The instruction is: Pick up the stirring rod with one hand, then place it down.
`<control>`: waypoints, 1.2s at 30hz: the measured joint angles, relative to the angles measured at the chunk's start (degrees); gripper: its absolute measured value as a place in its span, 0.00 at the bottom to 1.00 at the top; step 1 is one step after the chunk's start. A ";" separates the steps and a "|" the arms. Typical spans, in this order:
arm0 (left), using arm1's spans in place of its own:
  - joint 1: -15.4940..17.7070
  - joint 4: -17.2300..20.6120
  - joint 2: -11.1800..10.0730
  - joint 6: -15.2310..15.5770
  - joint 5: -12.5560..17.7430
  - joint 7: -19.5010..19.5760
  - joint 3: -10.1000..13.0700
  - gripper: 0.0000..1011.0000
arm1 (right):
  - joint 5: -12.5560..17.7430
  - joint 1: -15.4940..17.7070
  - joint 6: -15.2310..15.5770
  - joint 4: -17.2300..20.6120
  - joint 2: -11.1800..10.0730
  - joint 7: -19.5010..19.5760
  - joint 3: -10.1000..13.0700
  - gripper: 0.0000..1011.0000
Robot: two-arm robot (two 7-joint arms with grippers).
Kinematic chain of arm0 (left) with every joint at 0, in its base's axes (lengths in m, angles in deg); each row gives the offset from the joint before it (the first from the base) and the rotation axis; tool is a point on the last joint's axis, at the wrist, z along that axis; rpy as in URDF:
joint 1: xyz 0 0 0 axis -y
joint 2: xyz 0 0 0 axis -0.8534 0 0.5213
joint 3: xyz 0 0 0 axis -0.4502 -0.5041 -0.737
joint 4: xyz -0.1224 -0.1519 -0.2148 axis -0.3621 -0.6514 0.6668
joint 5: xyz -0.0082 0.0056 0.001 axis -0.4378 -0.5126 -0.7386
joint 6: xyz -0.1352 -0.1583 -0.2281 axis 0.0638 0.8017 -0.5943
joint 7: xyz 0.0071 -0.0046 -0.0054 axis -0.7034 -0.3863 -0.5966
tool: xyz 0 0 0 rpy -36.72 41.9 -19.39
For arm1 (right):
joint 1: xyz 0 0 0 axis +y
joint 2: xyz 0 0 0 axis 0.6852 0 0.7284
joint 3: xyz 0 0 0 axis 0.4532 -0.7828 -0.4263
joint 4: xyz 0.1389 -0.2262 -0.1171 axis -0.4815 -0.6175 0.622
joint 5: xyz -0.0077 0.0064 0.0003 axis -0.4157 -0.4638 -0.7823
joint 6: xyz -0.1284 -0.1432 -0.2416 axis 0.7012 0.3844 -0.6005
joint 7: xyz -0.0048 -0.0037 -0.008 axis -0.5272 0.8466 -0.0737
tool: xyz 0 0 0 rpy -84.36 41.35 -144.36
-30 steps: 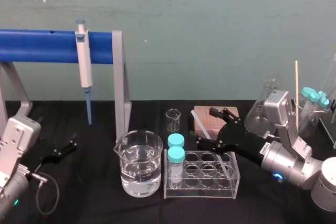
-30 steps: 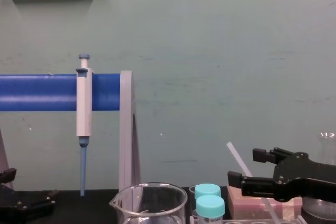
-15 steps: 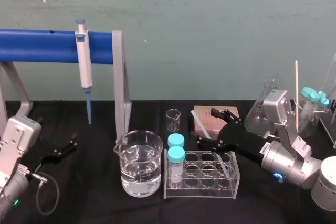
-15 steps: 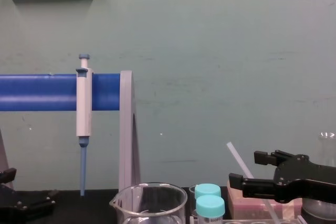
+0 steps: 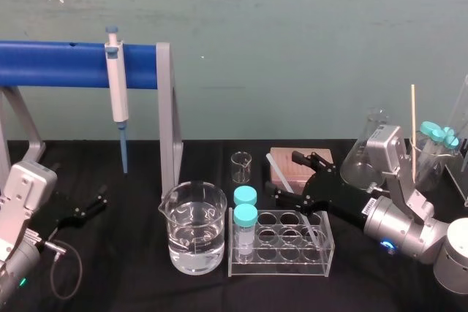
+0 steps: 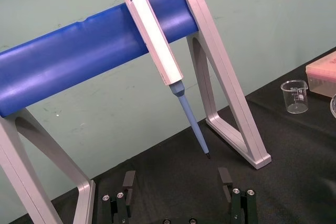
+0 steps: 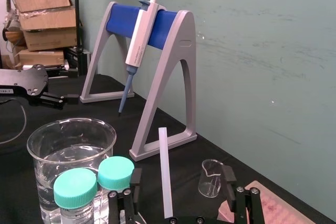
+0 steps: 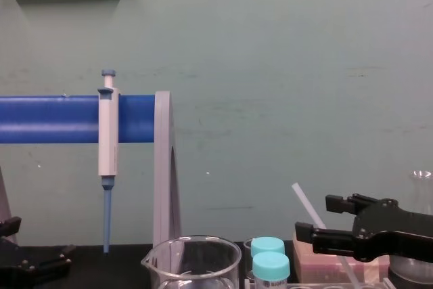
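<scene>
Over black cloth (image 5: pixel 146 283), our right gripper's (image 7: pixel 182 178) spread fingers straddle the translucent white stirring rod (image 7: pixel 165 171); closing off-centre could topple it. Left gripper (image 6: pixel 177 179) idles, spread.

The head view looks down, the chest view sits lower and nearer, both sharing the pipette (image 5: pixel 117 85) and beaker (image 5: pixel 194 202).
</scene>
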 joint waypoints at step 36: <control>0.00 0.00 0.00 0.00 0.00 0.00 0.00 0.99 | 0.00 0.04 -0.10 0.07 -0.02 0.00 -0.02 0.07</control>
